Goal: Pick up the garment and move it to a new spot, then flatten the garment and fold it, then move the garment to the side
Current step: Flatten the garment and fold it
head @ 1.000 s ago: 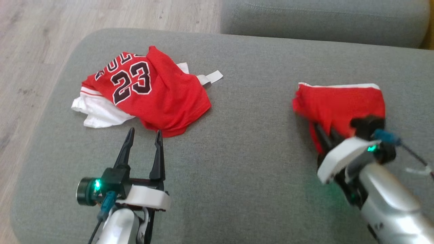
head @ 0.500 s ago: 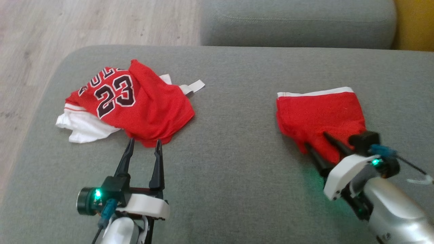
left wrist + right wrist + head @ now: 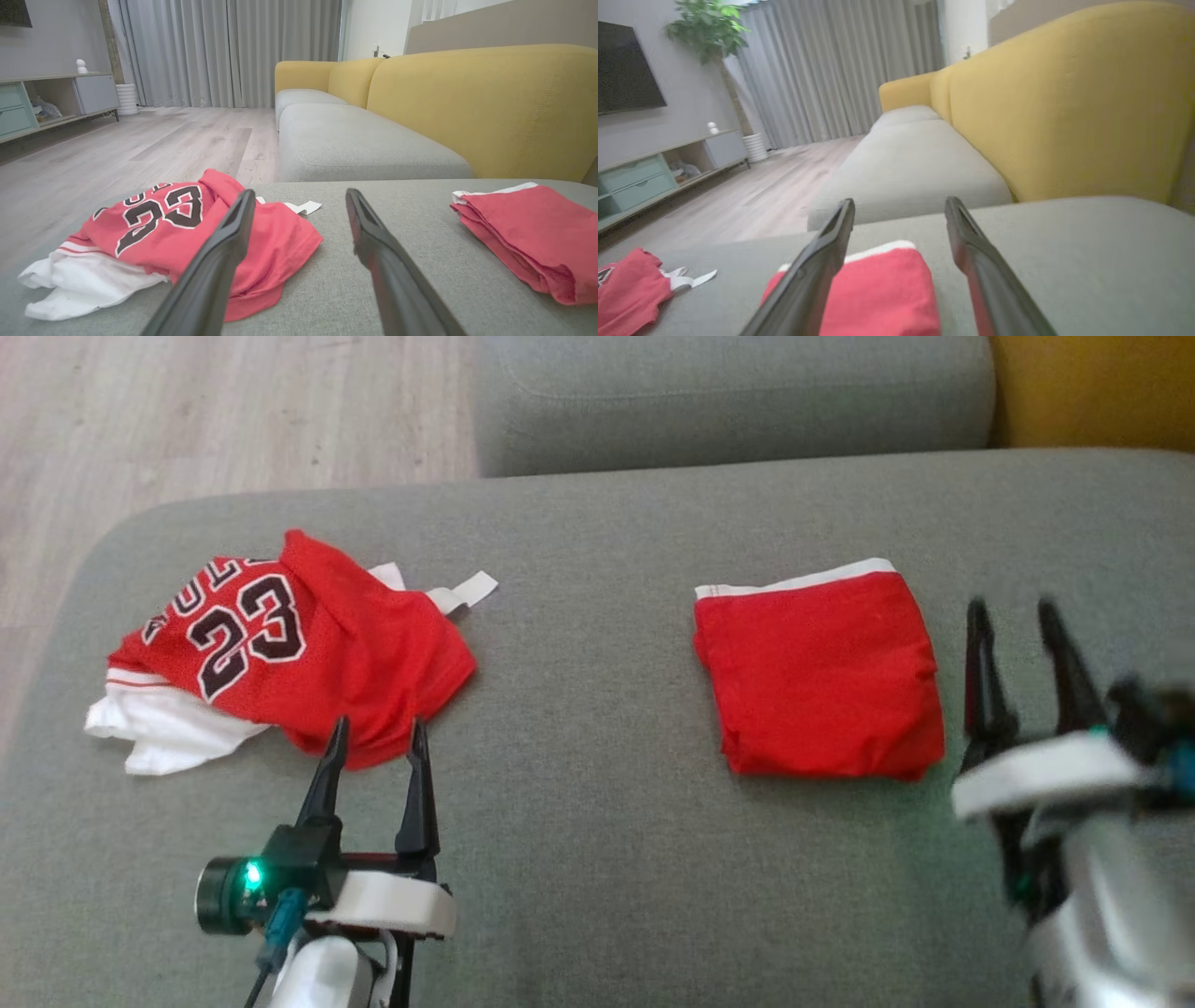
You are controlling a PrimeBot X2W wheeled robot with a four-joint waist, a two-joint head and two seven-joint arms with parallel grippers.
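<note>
Head view, garment: folded red garment (image 3: 822,681) lies flat, right of centre on the grey cushion (image 3: 597,877).
Head view, grippers: right gripper (image 3: 1012,609) spread wide, empty, just beside the garment's right edge; left gripper (image 3: 377,726) spread, empty, lower left.
Left wrist view, obstacle: crumpled 23 jersey (image 3: 177,228) lies at the left finger's tip.
Right wrist view, risk: garment sits low between the 2 fingers; a sideways sweep could snag the fold and undo it. Yellow backrest (image 3: 1064,102) bounds the right.

In front of me: grey sofa cushion (image 3: 597,728), crumpled red 23 jersey (image 3: 355,653) lying over a white shirt (image 3: 159,737), yellow backrest (image 3: 490,107), grey curtains (image 3: 224,51), wood floor (image 3: 233,411).
</note>
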